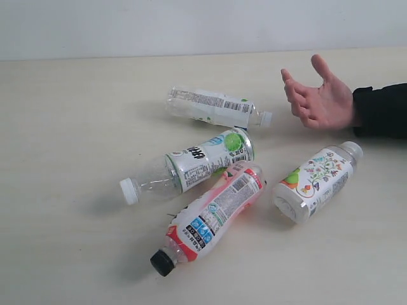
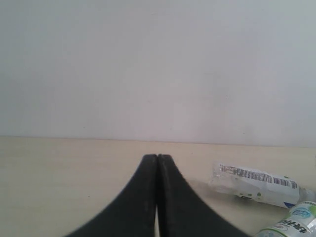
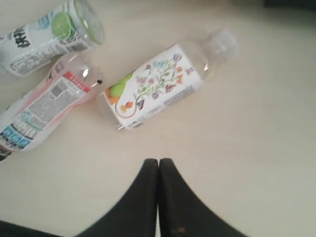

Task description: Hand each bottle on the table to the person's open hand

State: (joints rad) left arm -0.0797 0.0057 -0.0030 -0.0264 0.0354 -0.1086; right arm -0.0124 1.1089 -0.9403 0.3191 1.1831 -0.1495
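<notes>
Four bottles (image 1: pixel 210 159) flat on table (image 1: pixel 63 254)

You have a pale beige tabletop (image 1: pixel 63 114) carrying four bottles on their sides: barcode-label bottle (image 1: pixel 213 107) upper centre, lime-label bottle (image 1: pixel 197 162) mid-frame, pink-label bottle (image 1: pixel 213 213) below it, floral-label bottle (image 1: pixel 315 181) right.

Matte black curved fingers (image 2: pixel 140 202), person's black sleeve (image 1: pixel 381 109)

Wall (image 2: pixel 148 64): plain, pale grey and unmarked, standing well ahead of the left gripper (image 2: pixel 157 158) and spanning the whole width beyond it. Sleeve (image 1: pixel 385 111): black cloth at the right edge of the exterior view; its position relative to the left gripper cannot be told.
</notes>
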